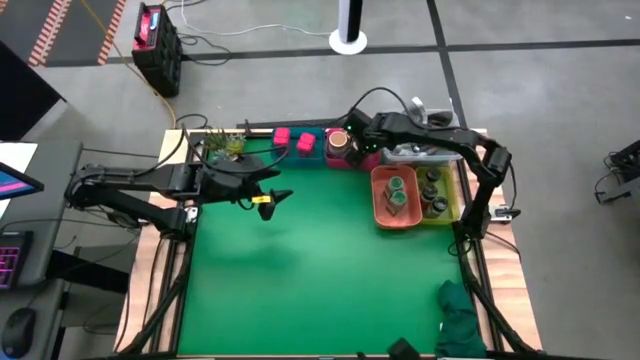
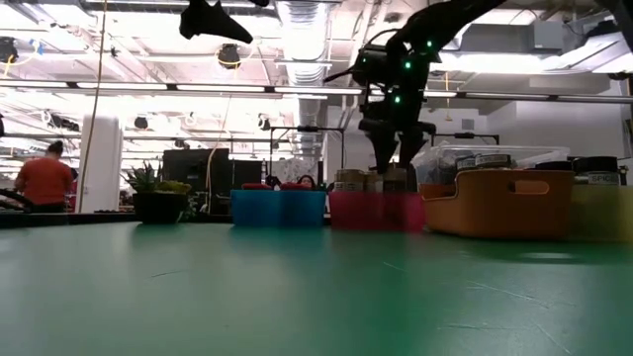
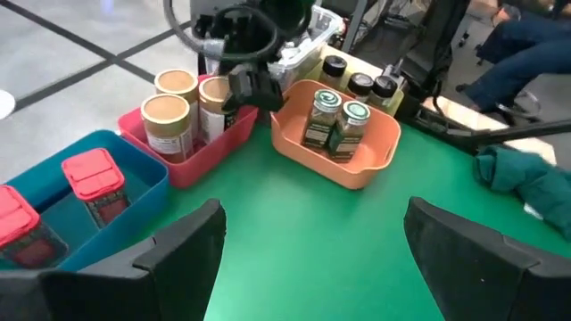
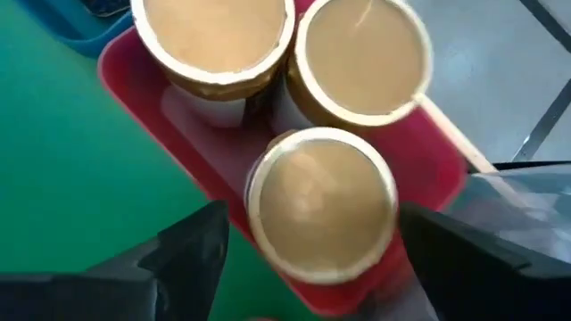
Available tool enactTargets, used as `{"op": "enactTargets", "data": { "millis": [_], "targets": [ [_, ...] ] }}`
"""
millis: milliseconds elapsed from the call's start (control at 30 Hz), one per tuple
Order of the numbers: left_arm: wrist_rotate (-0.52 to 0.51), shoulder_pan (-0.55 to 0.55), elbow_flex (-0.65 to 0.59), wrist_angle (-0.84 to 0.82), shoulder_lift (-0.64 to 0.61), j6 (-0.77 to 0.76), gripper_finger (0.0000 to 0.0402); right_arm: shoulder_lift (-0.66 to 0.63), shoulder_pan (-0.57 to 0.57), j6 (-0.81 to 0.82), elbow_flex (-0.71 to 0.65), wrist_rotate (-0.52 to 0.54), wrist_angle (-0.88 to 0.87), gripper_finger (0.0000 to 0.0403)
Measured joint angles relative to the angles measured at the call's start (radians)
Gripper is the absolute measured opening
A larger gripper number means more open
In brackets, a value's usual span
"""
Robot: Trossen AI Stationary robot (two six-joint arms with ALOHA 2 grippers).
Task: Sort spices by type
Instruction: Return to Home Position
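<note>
Withdrawal is the step in hand. The right gripper (image 4: 310,214) hangs open and empty over the red bin (image 3: 201,159) at the table's far edge, its fingers either side of one of three tan-topped jars (image 4: 321,201). It should rise straight up before swinging away, lest a finger clip a lid. Just beside stands the orange bin (image 3: 375,165) of green-topped jars (image 3: 337,120), and the blue bin (image 3: 134,178) of pink-red tins (image 3: 89,174) flanks the other side. The left gripper (image 3: 312,214) waits open above the table's far left part.

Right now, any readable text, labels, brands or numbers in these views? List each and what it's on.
Nothing is legible in any view.
green-topped jars in the orange bin: printed labels, too blurred to read.
tan-topped jars in the red bin: label bands, too blurred to read.
pink-red tins in the blue bin: no readable print.
</note>
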Motion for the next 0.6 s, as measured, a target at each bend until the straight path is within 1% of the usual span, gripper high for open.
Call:
{"op": "enactTargets", "data": {
  "millis": [67, 133, 200, 267, 367, 433, 500, 600],
  "targets": [
    [0.000, 0.000, 0.004, 0.002, -0.014, -0.026, 0.0330, -0.016, 0.004, -0.009, 0.031, 0.000, -0.038, 0.0347],
    [-0.001, 0.000, 0.009, 0.054, -0.035, -0.044, 0.0330, -0.059, 0.011, -0.010, 0.047, -0.009, -0.046, 0.0348],
    [-0.004, 0.000, 0.010, 0.097, -0.071, -0.039, 0.0330, -0.120, 0.014, -0.015, 0.046, -0.058, -0.016, 0.0348],
    [-0.030, 0.000, 0.011, 0.112, -0.103, -0.010, 0.0330, -0.192, 0.015, -0.026, 0.019, -0.085, 0.042, 0.0348],
    [-0.093, 0.000, -0.003, 0.096, -0.142, 0.040, 0.0330, -0.320, 0.014, -0.033, -0.104, -0.108, 0.146, 0.0345],
    [-0.103, 0.000, -0.021, 0.105, -0.164, 0.069, 0.0330, -0.408, 0.014, 0.001, -0.220, -0.172, 0.252, 0.0342],
    [-0.100, 0.000, -0.064, 0.144, -0.192, 0.106, 0.0330, -0.501, 0.020, 0.053, -0.343, -0.234, 0.355, 0.0340],
    [-0.052, -0.001, -0.169, 0.259, -0.254, 0.109, 0.0330, -0.626, 0.069, 0.137, -0.505, -0.258, 0.503, 0.0335]
  ]
}}
